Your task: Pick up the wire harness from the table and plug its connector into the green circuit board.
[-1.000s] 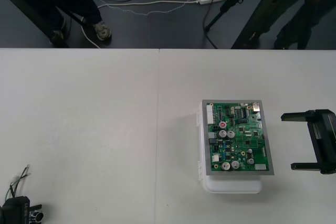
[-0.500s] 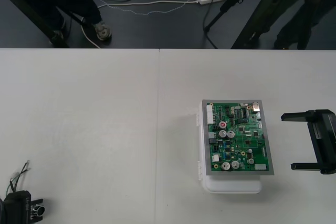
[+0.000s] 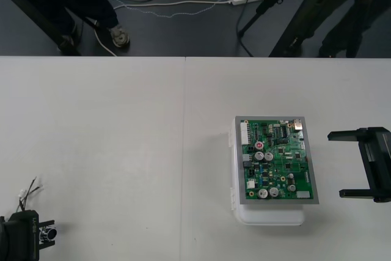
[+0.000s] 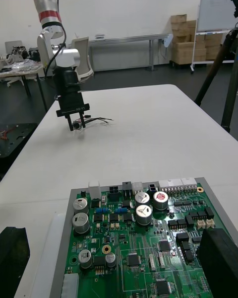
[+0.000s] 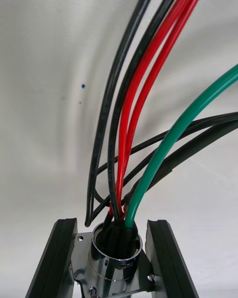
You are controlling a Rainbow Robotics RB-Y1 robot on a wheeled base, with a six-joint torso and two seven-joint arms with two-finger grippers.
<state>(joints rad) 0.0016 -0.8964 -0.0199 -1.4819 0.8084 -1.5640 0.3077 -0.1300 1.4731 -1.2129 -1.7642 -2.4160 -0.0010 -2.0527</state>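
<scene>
Chromed metal, the socket (image 5: 115, 252) of the harness (image 5: 130, 129) sat clamped between the two black fingers (image 5: 55, 260) of the left gripper (image 5: 112, 226), which stood at the near left corner of the table (image 3: 122, 139), well apart from the board (image 3: 276, 160). Gripping the rigid socket rather than the limp wires (image 5: 184, 129) probably gave a firm hold and left the plug end free for insertion. From the socket the red, black and green leads rose away from the fingers in a loose fan. The harness's long axis therefore ran out from the gripper toward the table's far edge, roughly level over the surface in the right wrist view. Its free end pointed away from the robot, not toward the board. The plug itself was too small to make out. The harness appeared to hang just off the table, though contact could not be ruled out. The right gripper (image 3: 335, 164) stood just beside the board's right edge, fingers spread wide with nothing between them, seemingly placed to take or steady the plug end. The board lay flat on its white base (image 3: 272, 215).
</scene>
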